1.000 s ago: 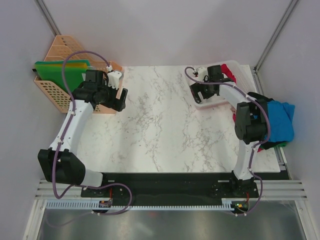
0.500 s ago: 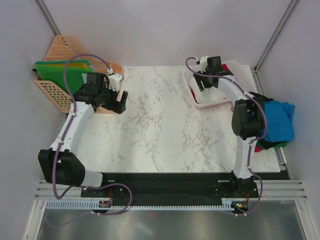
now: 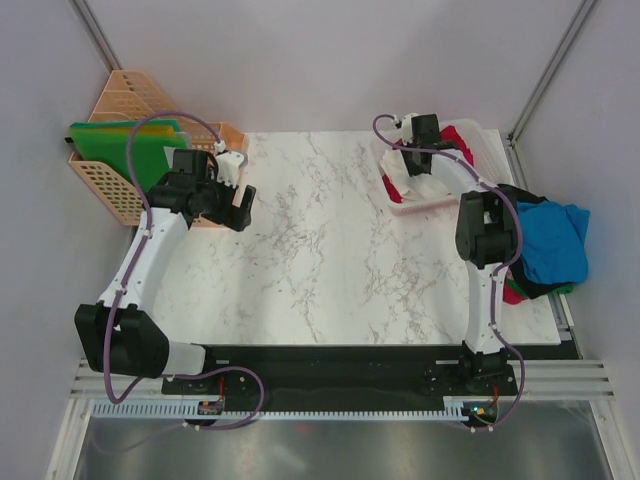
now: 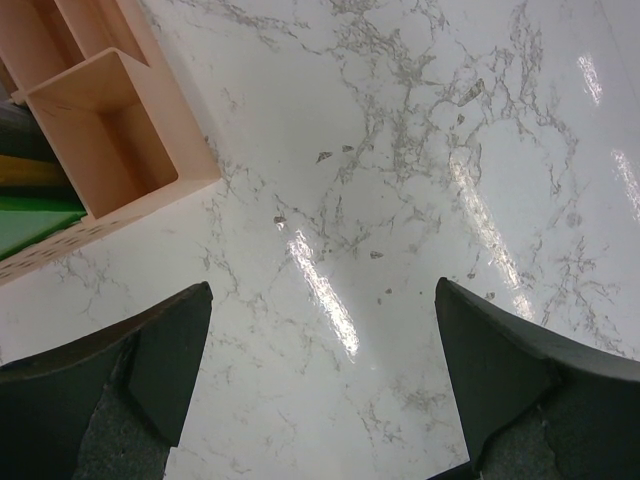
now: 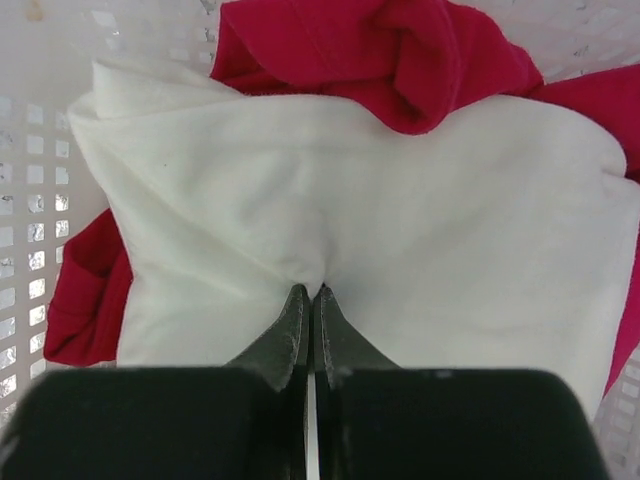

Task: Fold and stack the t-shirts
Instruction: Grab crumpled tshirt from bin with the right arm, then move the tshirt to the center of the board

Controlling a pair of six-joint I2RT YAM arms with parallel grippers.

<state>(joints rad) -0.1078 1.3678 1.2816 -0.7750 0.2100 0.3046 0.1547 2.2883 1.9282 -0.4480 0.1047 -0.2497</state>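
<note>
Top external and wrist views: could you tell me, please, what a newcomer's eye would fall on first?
First, the right pincer, shut on a pinch of the white t-shirt lying over a red t-shirt in the mesh basket at the far right of the table. Then the blue t-shirt heaped at its right edge, and the left pincer open above the marble.

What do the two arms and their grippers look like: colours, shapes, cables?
The left arm and the right arm have white links and black joints, with a purple cable looping along each. The left gripper and the right gripper have black, tapering fingers.
</note>
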